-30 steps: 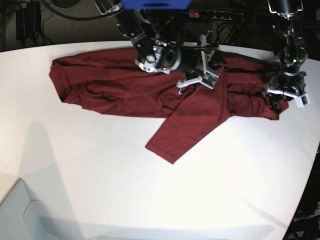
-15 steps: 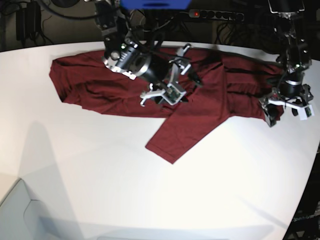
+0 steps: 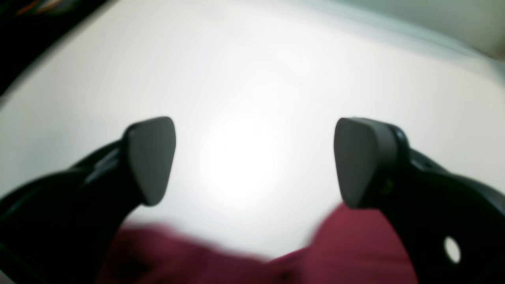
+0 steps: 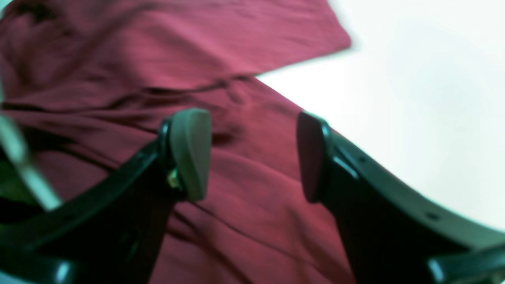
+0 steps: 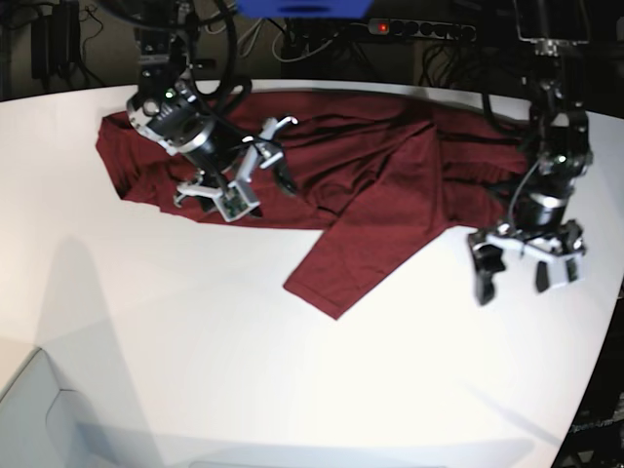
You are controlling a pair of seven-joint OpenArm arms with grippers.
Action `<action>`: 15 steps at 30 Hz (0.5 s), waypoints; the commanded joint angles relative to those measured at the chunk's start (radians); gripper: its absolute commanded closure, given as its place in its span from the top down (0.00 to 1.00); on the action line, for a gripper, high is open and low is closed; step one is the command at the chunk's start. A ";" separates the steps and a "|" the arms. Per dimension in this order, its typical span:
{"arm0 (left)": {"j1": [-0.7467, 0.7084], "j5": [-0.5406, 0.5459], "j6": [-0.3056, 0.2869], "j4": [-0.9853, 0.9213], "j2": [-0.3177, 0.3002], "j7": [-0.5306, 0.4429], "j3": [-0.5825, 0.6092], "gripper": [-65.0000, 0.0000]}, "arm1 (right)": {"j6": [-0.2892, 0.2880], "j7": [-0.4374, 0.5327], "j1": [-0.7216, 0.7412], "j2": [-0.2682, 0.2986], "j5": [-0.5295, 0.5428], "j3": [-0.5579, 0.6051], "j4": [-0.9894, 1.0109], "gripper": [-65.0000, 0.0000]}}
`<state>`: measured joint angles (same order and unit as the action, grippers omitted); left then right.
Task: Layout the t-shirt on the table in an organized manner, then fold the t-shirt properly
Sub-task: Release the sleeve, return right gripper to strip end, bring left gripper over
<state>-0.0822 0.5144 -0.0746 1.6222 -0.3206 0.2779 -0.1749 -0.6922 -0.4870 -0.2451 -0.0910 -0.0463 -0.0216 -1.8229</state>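
The t-shirt [image 5: 322, 175] lies along the far side of the table [image 5: 292, 380], spread w/ wrinkles, one sleeve [image 5: 361, 249] folded diagonally down toward the front, its cuff end pointing at table center. Far hem runs close to the table's back edge; left end of the shirt sits near the table's left-rear curve.

Right gripper [image 5: 237, 171] hangs over the shirt's left part, tilted, jaws spread, nothing between them. Right wrist view: both fingers [image 4: 189, 152] apart above wrinkled fabric [image 4: 236, 189], a straight fabric edge running diagonally w/ bare white table [image 4: 414, 118] beyond it on the right.

Left gripper [image 5: 522, 265] is off the shirt, just past its right-front edge, over bare table near the curved right rim. Jaws wide apart, empty. Left wrist view: pads [image 3: 152, 157] spread over white table [image 3: 244, 98], blurred maroon cloth [image 3: 335, 252] along the bottom of the frame, table's dark edge at upper left.

Open room: whole front half of the table is bare, from the sleeve tip to the near edge; wide bare strip front-left too. Right side is tight — left gripper sits near the rim there. Behind the back edge: dark cables and a power strip [image 5: 419, 29].
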 commanded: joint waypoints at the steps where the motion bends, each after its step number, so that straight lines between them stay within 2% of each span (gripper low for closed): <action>1: 0.035 0.002 0.000 0.017 -0.012 -0.026 0.039 0.95 | -0.006 0.030 0.007 -0.005 0.018 -0.022 -0.022 0.54; 5: 0.180 0.000 0.002 -0.058 -0.008 -0.026 0.303 0.95 | -0.006 0.030 0.011 -0.003 0.018 -0.143 -0.034 0.54; 8: 0.287 -0.010 0.002 -0.173 0.038 -0.026 0.470 0.95 | -0.006 0.030 0.016 -0.003 0.018 -0.223 -0.053 0.54; 10: 0.330 -0.055 0.002 -0.251 0.071 -0.026 0.538 0.95 | -0.006 0.030 0.016 -0.006 0.018 -0.268 -0.071 0.54; 15: 0.430 -0.277 0.002 -0.460 0.226 -0.026 0.648 0.95 | -0.006 0.030 0.030 -0.006 0.018 -0.357 -0.084 0.54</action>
<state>0.3153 0.2329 -0.0750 1.1408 -0.1013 0.2909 0.4763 -0.6922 -0.4866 -0.2253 -0.0975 -0.0483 -0.3790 -1.8870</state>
